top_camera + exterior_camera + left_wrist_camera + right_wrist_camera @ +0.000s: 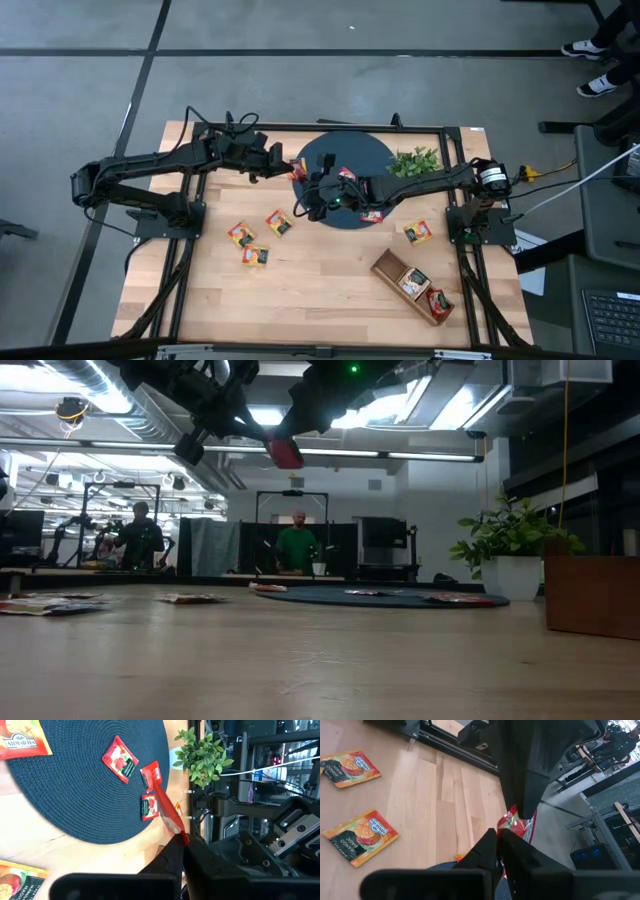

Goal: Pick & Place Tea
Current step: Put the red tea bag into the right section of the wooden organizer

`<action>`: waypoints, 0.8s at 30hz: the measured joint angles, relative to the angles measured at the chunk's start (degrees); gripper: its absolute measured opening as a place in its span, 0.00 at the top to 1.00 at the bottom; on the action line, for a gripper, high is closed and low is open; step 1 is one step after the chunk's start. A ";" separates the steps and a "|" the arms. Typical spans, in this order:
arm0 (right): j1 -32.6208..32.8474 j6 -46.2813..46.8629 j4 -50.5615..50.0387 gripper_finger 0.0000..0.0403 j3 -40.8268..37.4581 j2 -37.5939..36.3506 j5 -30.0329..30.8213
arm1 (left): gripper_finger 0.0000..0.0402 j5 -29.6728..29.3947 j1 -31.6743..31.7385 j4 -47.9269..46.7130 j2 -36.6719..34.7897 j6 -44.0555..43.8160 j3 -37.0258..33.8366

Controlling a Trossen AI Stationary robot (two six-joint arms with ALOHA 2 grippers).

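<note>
We see the pale wooden table [300,290] evenly lit from above in the high view, with only faint, soft shadows under the dark arms and no hard glare on the wood. In the low view, long white ceiling light strips [300,453] burn bright and wash out the upper part, so the arm parts against them read as near silhouettes; the near tabletop is blurred, while the room behind is sharper. In the left wrist view the round dark blue woven mat [85,785] is crisp, but the near dark fingers are soft. The right wrist view shows the same soft foreground.
</note>
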 joint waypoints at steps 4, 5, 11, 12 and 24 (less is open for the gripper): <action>-0.01 0.12 -0.02 0.86 0.01 0.00 -0.40 | 0.99 0.21 0.00 0.00 0.02 0.73 0.00; -0.01 0.44 -0.02 0.84 0.01 0.00 -0.42 | 0.99 0.26 0.00 0.00 0.00 1.01 0.00; -0.58 14.22 -2.74 0.74 -0.01 -0.43 -7.66 | 0.99 0.25 -0.02 -0.90 0.02 7.63 0.00; -1.02 17.03 -2.82 0.72 -0.01 -0.64 -11.16 | 0.99 0.24 -0.02 -1.31 0.02 9.47 0.00; -6.84 41.68 -10.68 0.65 0.04 -4.55 -37.20 | 1.00 0.79 -2.65 -4.41 -0.13 38.88 -0.04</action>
